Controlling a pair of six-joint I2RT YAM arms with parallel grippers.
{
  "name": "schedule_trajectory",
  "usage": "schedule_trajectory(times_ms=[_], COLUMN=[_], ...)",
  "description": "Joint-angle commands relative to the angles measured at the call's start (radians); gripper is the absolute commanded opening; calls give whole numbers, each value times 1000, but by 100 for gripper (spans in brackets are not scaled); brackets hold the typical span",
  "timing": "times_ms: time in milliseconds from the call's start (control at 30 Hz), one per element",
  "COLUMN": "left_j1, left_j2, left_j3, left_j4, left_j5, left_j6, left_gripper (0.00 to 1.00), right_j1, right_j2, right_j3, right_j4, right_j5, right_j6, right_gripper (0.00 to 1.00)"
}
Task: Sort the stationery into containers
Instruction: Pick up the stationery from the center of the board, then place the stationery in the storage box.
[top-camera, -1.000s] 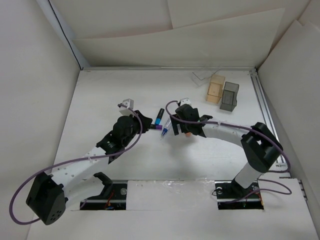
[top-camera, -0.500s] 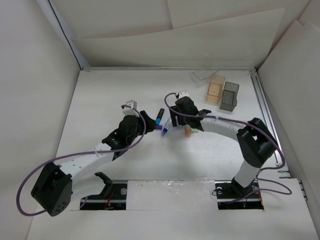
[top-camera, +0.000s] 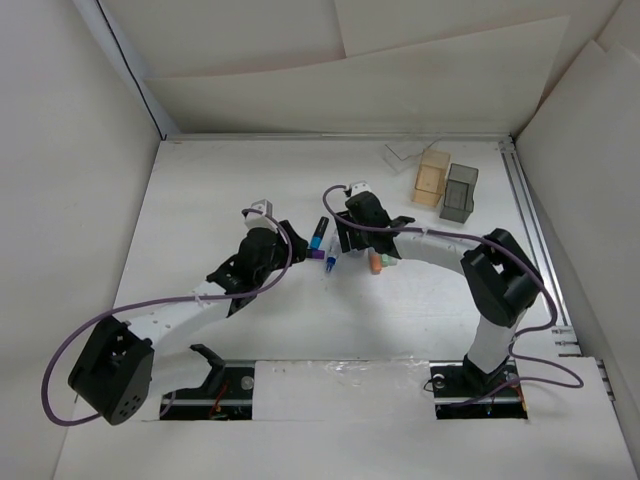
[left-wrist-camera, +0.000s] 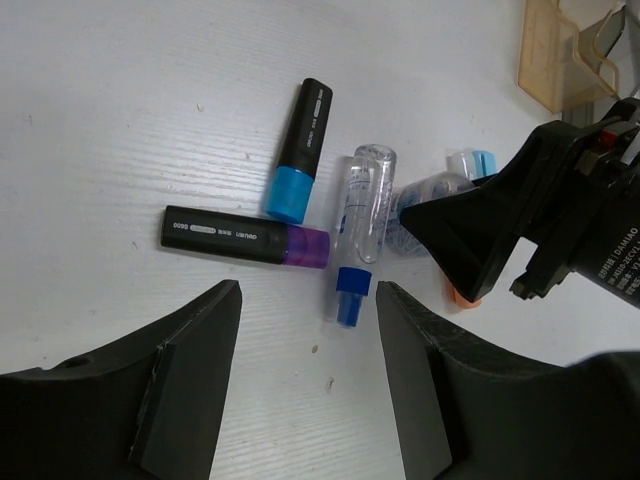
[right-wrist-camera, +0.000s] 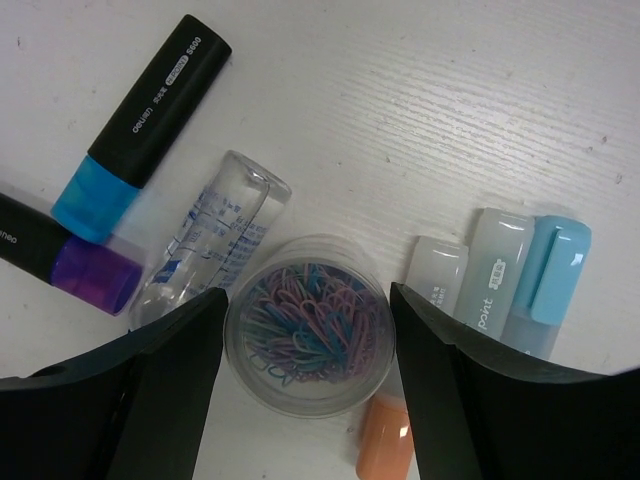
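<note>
Bench (top-camera: 200, 190): white, walled on three sides. Left arm (top-camera: 190, 315) and right arm (top-camera: 440, 255) both reach to mid-bench, wrists facing each other across a small cluster of stationery.

Far right of bench: tan plastic box (top-camera: 431, 177) and dark grey box (top-camera: 459, 192), upright, side by side, touching. Clear plastic cup (top-camera: 402, 154) just beyond the tan box; its outline is faint and I cannot tell how it lies. All three are well apart from the cluster.

Right fingers (right-wrist-camera: 170, 380): spread wide, straddling a round clear tub of paper clips (right-wrist-camera: 310, 330). The tub nearly fills the gap. Cannot tell whether either finger touches it.

Left fingers (left-wrist-camera: 195, 350): wide apart, gripping nothing, only bare bench between them, poised just short of the pen's blue cap.

The cluster, all lying flat on the bench:
- Black marker with a teal band (left-wrist-camera: 303, 150), teal end pointing toward the purple one.
- Purple-tipped marker (left-wrist-camera: 245, 236), lying crosswise, tip just beside the pen.
- Blue-and-white pen (left-wrist-camera: 355, 235), clear barrel, between the markers and the tub.
- Pale-blue stick (right-wrist-camera: 550, 280), outermost, touching a pale grey stick (right-wrist-camera: 470, 275) that lies between it and the tub.
- Orange stick (right-wrist-camera: 388, 440), against the tub's rim, partly cut off by the right wrist view's edge.
</note>
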Motion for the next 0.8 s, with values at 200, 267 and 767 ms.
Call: schedule_trajectory(times_ms=[200, 267, 767], left_j1=[2, 2, 2], left_j2=[-8, -19, 1], left_j3=[-1, -1, -1], left_j4=[71, 71, 99], left_j5=[28, 28, 48], left_j6=[12, 22, 31], left_gripper=[52, 52, 52], right_j1=[-13, -22, -445], right_j2=[-69, -101, 307], right_j3=[47, 87, 877], right_j4=[6, -10, -178], right_j5=[11, 22, -32], right_j6=[24, 24, -27], right_gripper=[38, 38, 35])
